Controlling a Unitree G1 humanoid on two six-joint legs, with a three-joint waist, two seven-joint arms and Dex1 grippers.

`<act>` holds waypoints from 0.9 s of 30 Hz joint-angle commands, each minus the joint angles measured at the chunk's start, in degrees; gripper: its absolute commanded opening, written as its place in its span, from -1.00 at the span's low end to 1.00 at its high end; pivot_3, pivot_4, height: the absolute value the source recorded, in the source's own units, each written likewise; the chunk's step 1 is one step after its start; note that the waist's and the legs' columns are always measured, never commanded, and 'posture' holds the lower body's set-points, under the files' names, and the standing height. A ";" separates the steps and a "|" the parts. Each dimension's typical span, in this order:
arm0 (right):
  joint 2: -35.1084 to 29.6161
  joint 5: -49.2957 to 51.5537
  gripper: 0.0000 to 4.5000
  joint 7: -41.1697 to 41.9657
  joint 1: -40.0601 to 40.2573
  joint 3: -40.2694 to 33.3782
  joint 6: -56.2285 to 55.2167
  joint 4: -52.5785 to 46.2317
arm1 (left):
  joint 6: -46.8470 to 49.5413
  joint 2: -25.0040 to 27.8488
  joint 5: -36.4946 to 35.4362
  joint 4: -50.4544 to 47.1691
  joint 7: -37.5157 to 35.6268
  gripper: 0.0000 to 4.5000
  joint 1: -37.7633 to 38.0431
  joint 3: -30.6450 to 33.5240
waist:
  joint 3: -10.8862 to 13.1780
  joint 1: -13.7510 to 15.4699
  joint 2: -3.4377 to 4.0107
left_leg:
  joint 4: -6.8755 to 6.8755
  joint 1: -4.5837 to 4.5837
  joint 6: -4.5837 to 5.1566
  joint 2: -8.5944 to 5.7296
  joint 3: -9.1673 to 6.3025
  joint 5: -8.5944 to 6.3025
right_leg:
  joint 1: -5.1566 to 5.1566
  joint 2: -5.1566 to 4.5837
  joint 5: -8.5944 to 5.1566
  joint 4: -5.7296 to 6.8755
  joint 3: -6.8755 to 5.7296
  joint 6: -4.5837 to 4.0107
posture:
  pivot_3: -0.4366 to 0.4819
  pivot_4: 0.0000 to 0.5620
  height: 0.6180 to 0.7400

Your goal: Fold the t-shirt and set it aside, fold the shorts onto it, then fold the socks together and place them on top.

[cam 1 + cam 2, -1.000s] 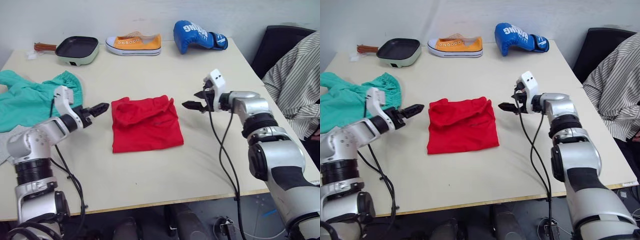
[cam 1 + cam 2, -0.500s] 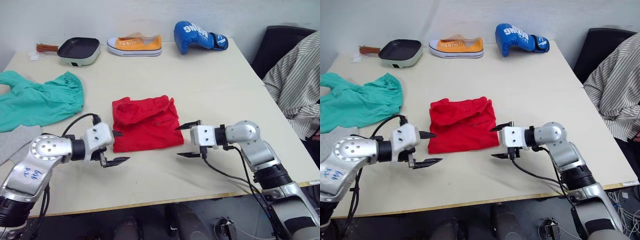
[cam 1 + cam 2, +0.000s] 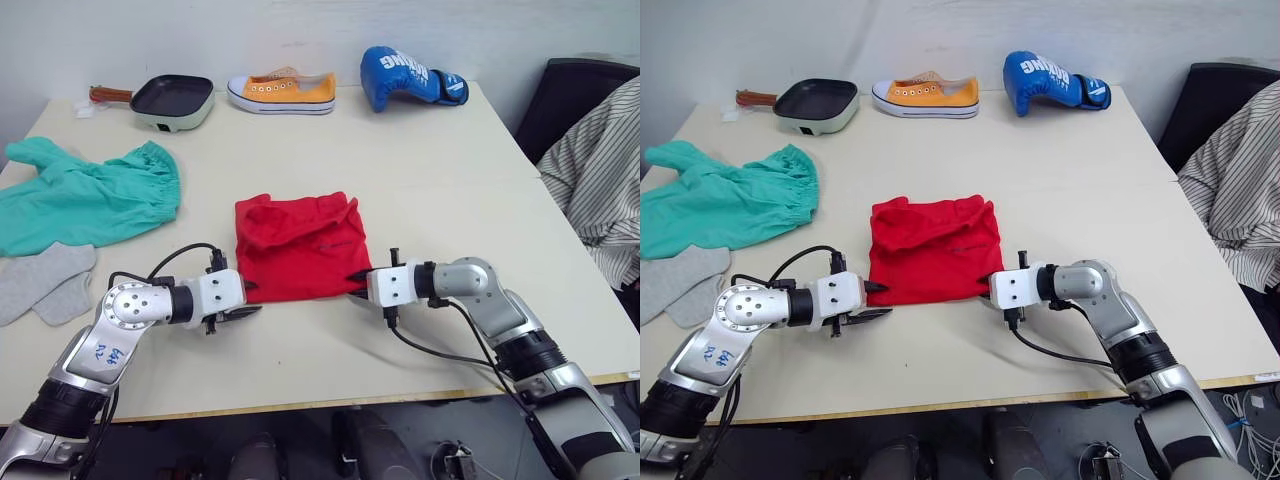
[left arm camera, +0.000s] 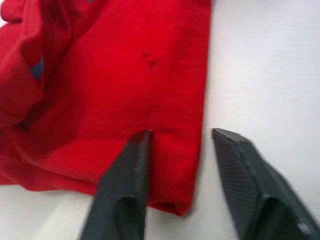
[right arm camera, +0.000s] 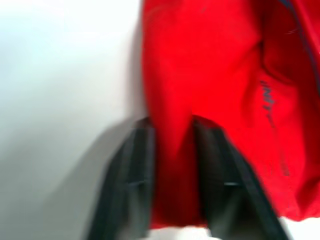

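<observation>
The red t-shirt (image 3: 300, 245) lies folded into a rough square at the middle of the table. My left gripper (image 4: 187, 165) is at its near left corner, jaws apart: one finger (image 4: 131, 165) rests on the cloth, the other on the bare table, with the cloth's edge between them. My right gripper (image 5: 172, 165) is at the near right corner, closing on a strip of the red hem. The teal-green shorts (image 3: 90, 195) lie crumpled at the far left. The grey socks (image 3: 45, 285) lie flat beside them, near the left edge.
Along the back edge stand a green pan (image 3: 172, 100), an orange shoe (image 3: 282, 90) and a blue boxing glove (image 3: 410, 75). A person in a striped shirt (image 3: 600, 170) sits at the right by a black chair (image 3: 575, 85). The table (image 3: 330, 350) shows bare in front of the t-shirt.
Both arms have dropped from beside the t-shirt to its near corners. The right gripper went from wide open to closing on the hem; the left gripper's jaws have narrowed.
</observation>
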 commanded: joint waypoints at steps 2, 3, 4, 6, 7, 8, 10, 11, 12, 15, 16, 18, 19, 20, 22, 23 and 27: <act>-4.87 9.64 -1.00 7.55 5.55 -2.71 12.45 -12.69 | 5.64 2.00 -7.38 -4.53 -7.73 -0.82 1.84 1.87 | 0.00 0.38 0.00 | -0.06 -0.02 0.00 0.02 -0.02 0.00 | -0.03 0.00 -0.01 -0.02 -0.02 -0.02 | -0.05 -0.47 1.00; -6.76 11.28 -1.00 9.08 7.37 -3.25 14.18 -15.76 | 8.05 3.19 -10.55 -7.44 -10.03 -0.96 2.99 3.00 | 0.00 0.46 0.00 | -0.08 -0.05 -0.01 0.03 -0.04 0.00 | -0.06 0.00 -0.02 -0.04 -0.04 -0.03 | -0.05 -0.47 1.00; -8.53 12.70 -1.00 10.06 9.16 -3.88 16.02 -18.69 | 10.20 4.40 -13.33 -10.32 -11.90 -0.98 4.20 4.03 | 0.01 0.49 0.01 | -0.14 -0.09 -0.02 0.04 -0.06 -0.01 | -0.09 0.00 -0.03 -0.08 -0.06 -0.05 | -0.05 -0.47 1.00; -11.34 14.89 -1.00 10.76 12.45 -5.08 19.11 -23.27 | 11.89 6.69 -16.40 -14.98 -14.94 -0.98 6.79 4.91 | 0.01 0.50 0.01 | -0.26 -0.10 -0.02 0.05 -0.10 -0.04 | -0.11 -0.01 -0.06 -0.15 -0.08 -0.07 | -0.05 -0.47 1.00; -12.67 15.80 -1.00 10.94 14.44 -5.78 20.04 -25.45 | 11.56 7.98 -16.47 -16.91 -16.16 -0.98 8.49 4.83 | 0.01 0.47 0.01 | -0.27 -0.10 -0.03 0.05 -0.11 -0.05 | -0.11 -0.01 -0.07 -0.17 -0.09 -0.08 | -0.05 -0.47 1.00; -13.67 16.47 -1.00 11.02 16.13 -6.37 20.54 -27.20 | 11.34 8.91 -16.10 -18.26 -16.71 -0.98 9.88 4.68 | 0.01 0.46 0.01 | -0.29 -0.09 -0.03 0.05 -0.11 -0.05 | -0.10 0.00 -0.07 -0.17 -0.09 -0.08 | -0.05 -0.47 1.00; -15.61 17.45 -1.00 11.09 19.96 -7.29 20.88 -30.59 | 9.39 9.73 -13.73 -19.33 -16.53 -0.98 12.57 3.63 | 0.01 0.49 0.01 | -0.33 -0.02 -0.04 0.03 -0.12 -0.06 | -0.06 0.01 -0.07 -0.17 -0.08 -0.08 | -0.05 -0.47 1.00; -16.24 17.64 -1.00 10.96 21.39 -7.59 20.89 -31.81 | 8.44 9.66 -12.70 -19.34 -16.10 -0.98 13.45 3.21 | 0.01 0.51 0.01 | -0.33 -0.02 -0.03 0.02 -0.12 -0.06 | -0.05 0.01 -0.07 -0.17 -0.07 -0.08 | -0.05 -0.47 1.00; -16.69 17.66 -1.00 10.50 22.90 -7.88 20.73 -32.97 | 7.31 9.32 -11.43 -19.03 -15.47 -0.98 14.25 2.70 | 0.01 0.55 0.00 | -0.33 -0.01 -0.03 0.01 -0.13 -0.06 | -0.04 0.02 -0.07 -0.16 -0.07 -0.08 | -0.05 -0.47 1.00; -16.37 16.70 -1.00 7.00 26.34 -8.94 20.34 -34.69 | 5.53 7.88 -8.25 -17.57 -13.11 -0.98 16.04 1.03 | 0.02 0.59 -0.03 | -0.30 -0.03 -0.01 -0.01 -0.13 -0.06 | -0.03 0.03 -0.06 -0.17 -0.06 -0.07 | -0.05 -0.47 1.00; -16.33 16.36 -1.00 6.13 27.06 -9.05 20.23 -34.76 | 5.12 7.26 -7.35 -16.85 -12.17 -0.98 16.55 0.66 | 0.02 0.61 -0.03 | -0.29 -0.03 0.00 -0.01 -0.12 -0.07 | -0.02 0.04 -0.06 -0.18 -0.04 -0.06 | -0.05 -0.47 1.00; -16.97 15.51 -0.89 5.35 28.59 -9.09 19.24 -34.43 | 3.56 5.76 -5.35 -14.15 -10.30 -0.99 17.39 -0.19 | 0.00 0.65 -0.04 | -0.29 -0.03 0.02 -0.03 -0.12 -0.08 | -0.02 0.03 -0.05 -0.19 -0.03 -0.05 | -0.05 -0.47 1.00; -17.51 16.06 -0.77 5.46 29.66 -9.39 20.03 -34.96 | 3.10 5.00 -5.31 -12.91 -9.78 -0.91 17.86 -0.16 | 0.00 0.72 -0.04 | -0.30 -0.01 0.03 -0.03 -0.12 -0.09 | 0.00 0.03 -0.04 -0.22 -0.03 -0.04 | -0.05 -0.47 1.00; -17.86 16.53 -0.66 5.57 30.40 -9.63 20.70 -35.42 | 2.81 4.53 -5.42 -12.14 -9.53 -0.80 18.15 -0.06 | 0.00 0.84 -0.04 | -0.31 0.02 0.05 -0.04 -0.11 -0.10 | 0.05 0.03 -0.04 -0.23 -0.02 -0.04 | -0.05 -0.47 1.00; -18.15 17.42 -0.39 5.11 31.15 -10.29 21.77 -36.68 | 3.86 3.87 -7.40 -11.78 -10.16 -0.59 18.60 0.47 | 0.00 1.03 -0.04 | -0.30 0.10 0.08 -0.03 -0.16 -0.10 | 0.18 0.03 -0.03 -0.30 -0.05 -0.02 | -0.05 -0.47 1.00; -18.41 21.29 -0.24 5.05 31.59 -12.26 25.44 -38.71 | 6.53 3.71 -10.62 -11.86 -11.00 -0.46 19.10 1.88 | 0.00 1.02 -0.04 | -0.31 0.18 0.09 -0.03 -0.17 -0.10 | 0.28 0.03 -0.02 -0.33 -0.06 0.01 | -0.05 -0.47 1.00; -22.18 41.70 -0.07 9.24 33.65 -23.30 38.69 -45.06 | 16.53 8.22 -27.10 -16.12 -18.31 0.08 24.45 12.84 | 0.05 0.62 -0.12 | -0.30 0.24 0.15 0.00 -0.23 -0.10 | 0.43 0.03 0.04 -0.39 -0.09 0.11 | -0.05 -0.47 1.00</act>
